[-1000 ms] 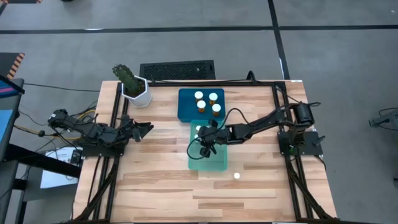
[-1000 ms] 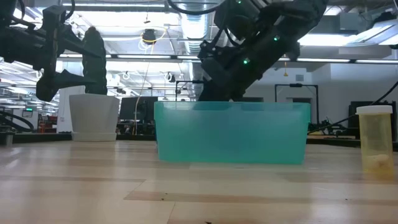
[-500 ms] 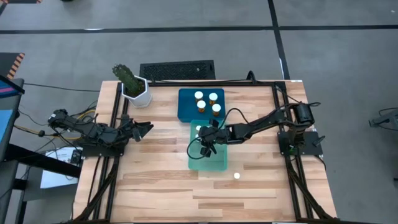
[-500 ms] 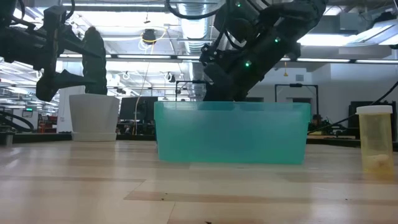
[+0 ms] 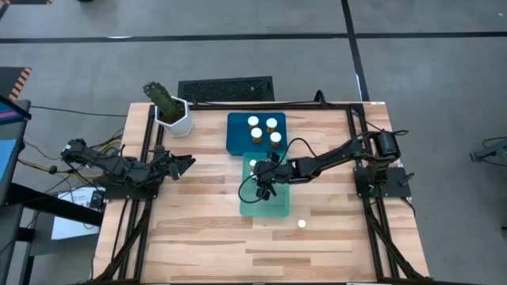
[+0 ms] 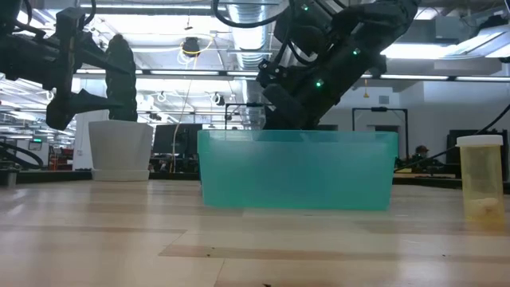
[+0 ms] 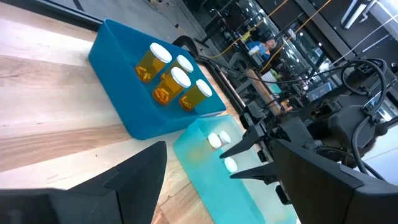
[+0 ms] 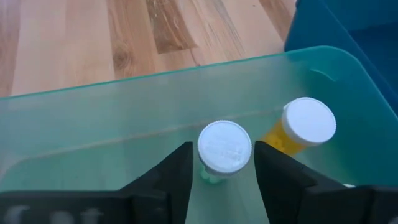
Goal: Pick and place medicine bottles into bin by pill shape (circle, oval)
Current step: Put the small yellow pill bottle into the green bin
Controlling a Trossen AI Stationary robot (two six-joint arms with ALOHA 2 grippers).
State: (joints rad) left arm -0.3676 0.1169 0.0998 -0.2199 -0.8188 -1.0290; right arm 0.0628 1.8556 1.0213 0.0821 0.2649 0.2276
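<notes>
Our right pincer (image 8: 225, 171), parted slightly around a white-capped bottle (image 8: 224, 148) inside the teal bin (image 8: 74, 118), could tip it when lifting; left pincer (image 5: 184, 164) waits open.

Ceiling strip lights (image 6: 159, 9) are glaring brightly behind the dark, backlit arms; the table (image 6: 119, 239) nearest the camera is blurring.

surface (image 5: 198, 229): pale wood planks, black frame along both sides
back left corner: white pot (image 5: 176, 117) with a green plant
back middle: blue bin (image 5: 236, 136)
middle: teal bin (image 5: 273, 206), touching the blue bin's front
front of teal bin: one bottle (image 5: 302, 224), standing alone
</notes>
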